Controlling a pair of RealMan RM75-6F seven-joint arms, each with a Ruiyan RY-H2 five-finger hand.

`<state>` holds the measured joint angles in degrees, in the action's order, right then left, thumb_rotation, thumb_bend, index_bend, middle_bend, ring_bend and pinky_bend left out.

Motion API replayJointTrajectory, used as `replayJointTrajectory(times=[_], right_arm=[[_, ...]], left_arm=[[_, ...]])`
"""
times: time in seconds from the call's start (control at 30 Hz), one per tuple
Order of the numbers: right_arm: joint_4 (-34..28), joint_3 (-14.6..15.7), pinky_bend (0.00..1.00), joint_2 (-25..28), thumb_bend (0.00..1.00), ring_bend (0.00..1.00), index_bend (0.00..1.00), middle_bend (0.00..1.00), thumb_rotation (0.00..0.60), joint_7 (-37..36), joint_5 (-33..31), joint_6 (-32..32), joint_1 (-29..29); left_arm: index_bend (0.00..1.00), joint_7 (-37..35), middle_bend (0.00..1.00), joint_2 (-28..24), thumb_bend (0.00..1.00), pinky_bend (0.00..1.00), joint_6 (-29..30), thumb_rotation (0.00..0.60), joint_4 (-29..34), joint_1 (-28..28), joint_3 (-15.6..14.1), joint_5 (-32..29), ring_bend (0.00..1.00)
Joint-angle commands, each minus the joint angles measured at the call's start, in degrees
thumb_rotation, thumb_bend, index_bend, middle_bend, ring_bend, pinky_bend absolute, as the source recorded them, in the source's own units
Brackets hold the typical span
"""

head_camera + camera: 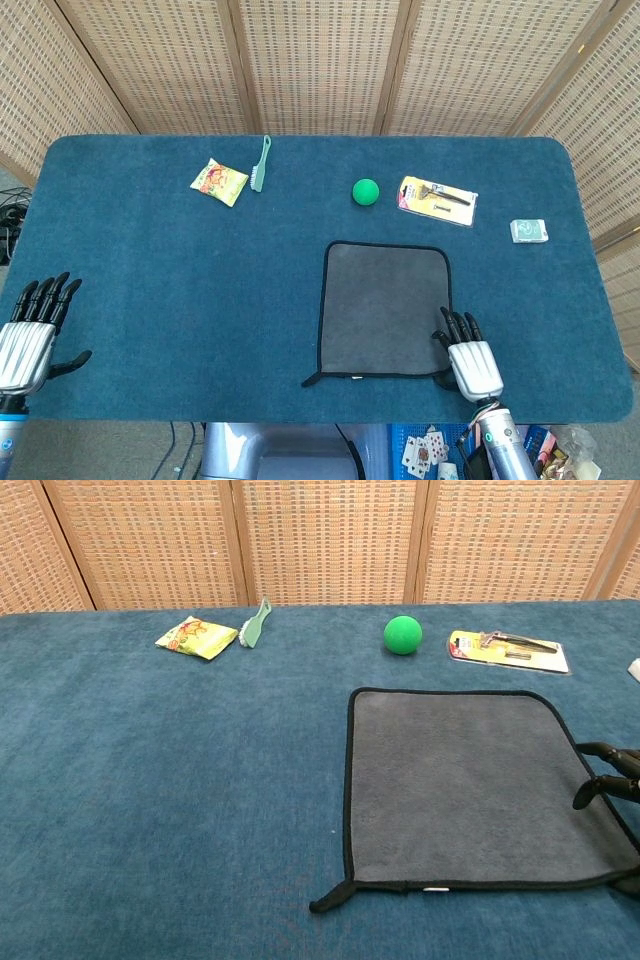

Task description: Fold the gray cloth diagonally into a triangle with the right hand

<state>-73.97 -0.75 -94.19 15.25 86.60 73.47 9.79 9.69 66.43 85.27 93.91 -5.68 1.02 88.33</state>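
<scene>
Blue-carpeted table [200, 280] before wicker screens: right hand [471, 357], fingers spread and holding nothing, lies at the near right corner of the flat gray cloth [385, 309], fingertips over its edge; left hand [28, 335] open, far left; green ball [366, 191] beyond the cloth.

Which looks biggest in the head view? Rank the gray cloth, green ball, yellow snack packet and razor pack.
1. gray cloth
2. razor pack
3. yellow snack packet, clearly smaller than the razor pack
4. green ball
</scene>
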Motion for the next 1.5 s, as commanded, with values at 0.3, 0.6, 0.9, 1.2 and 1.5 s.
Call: replayJointTrajectory(times=[0.3, 0.6, 0.9, 1.2, 1.5], right_arm=[[0.3, 0.1, 0.0, 0.0, 0.49, 0.0, 0.3, 0.0, 0.6, -1.3, 0.2, 1.1, 0.0], [0.0, 0.0, 0.0, 0.2, 0.44, 0.0, 0.34, 0.0, 0.6, -1.3, 0.4, 2.6, -0.2], [0.9, 0.2, 0.0, -0.7, 0.44, 0.0, 0.56, 0.1, 0.6, -1.5, 0.9, 3.7, -0.2], [1.4, 0.3, 0.0, -1.1, 0.44, 0.0, 0.63, 0.14, 0.6, -2.6, 0.9, 3.7, 0.0], [1.2, -0.1, 0.0, -1.0, 0.44, 0.0, 0.63, 0.13, 0.6, -2.9, 0.8, 3.6, 0.5]], left_arm=[[0.0, -0.4, 0.0, 0.0, 0.11, 0.0, 0.2, 0.6, -0.1, 0.0, 0.0, 0.3, 0.0], [0.0, -0.3, 0.0, 0.1, 0.11, 0.0, 0.6, 0.6, -0.1, 0.1, -0.1, 0.6, 0.0], [0.0, -0.7, 0.0, 0.2, 0.11, 0.0, 1.0, 0.6, -0.2, 0.2, 0.0, 0.8, 0.0], [0.0, -0.7, 0.0, 0.3, 0.11, 0.0, 1.0, 0.6, -0.3, 0.2, 0.0, 0.9, 0.0], [0.0, -0.7, 0.0, 0.3, 0.11, 0.0, 1.1, 0.6, -0.4, 0.2, 0.1, 0.9, 0.0]])
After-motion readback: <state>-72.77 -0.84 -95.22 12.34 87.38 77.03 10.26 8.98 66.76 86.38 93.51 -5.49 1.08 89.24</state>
